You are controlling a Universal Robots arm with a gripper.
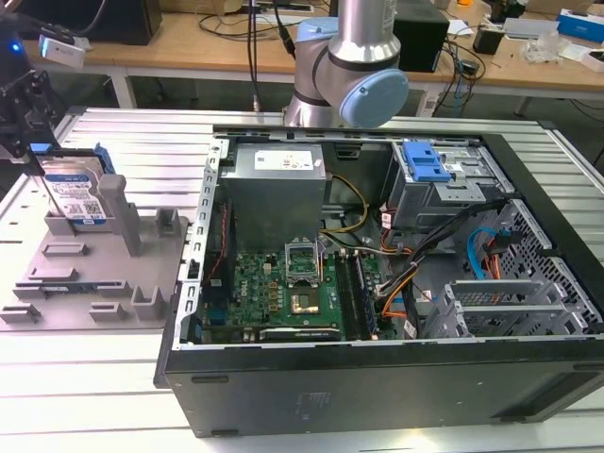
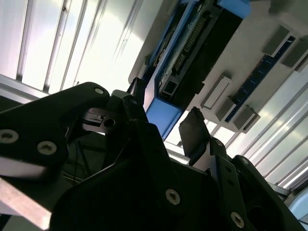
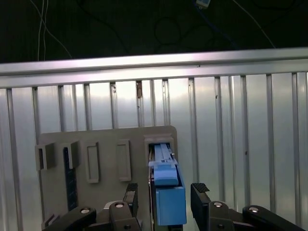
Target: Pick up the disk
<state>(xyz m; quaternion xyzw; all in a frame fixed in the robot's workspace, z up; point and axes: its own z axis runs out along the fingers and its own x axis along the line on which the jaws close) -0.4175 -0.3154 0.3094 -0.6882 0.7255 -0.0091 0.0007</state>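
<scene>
The disk (image 1: 74, 193) stands on edge in a slot of the grey fixture (image 1: 94, 274) at the exterior view's left, its white-and-blue label facing out. My gripper (image 1: 33, 142) hangs just above its top corner. In the first wrist view the disk (image 3: 168, 195) is seen edge-on with its blue frame uppermost. The gripper (image 3: 165, 190) is open, with one black finger (image 3: 131, 192) on each side of the disk and a small gap on both sides. The second wrist view shows the same straddle, the gripper (image 2: 163, 113) around the blue end of the disk (image 2: 166, 115).
An open computer case (image 1: 377, 274) with motherboard, cables and a blue drive bracket (image 1: 425, 162) stands right beside the fixture. The fixture's upright posts (image 1: 118, 212) rise next to the disk. The ribbed metal table (image 1: 123, 132) lies all around. The arm's base (image 1: 354, 66) is behind the case.
</scene>
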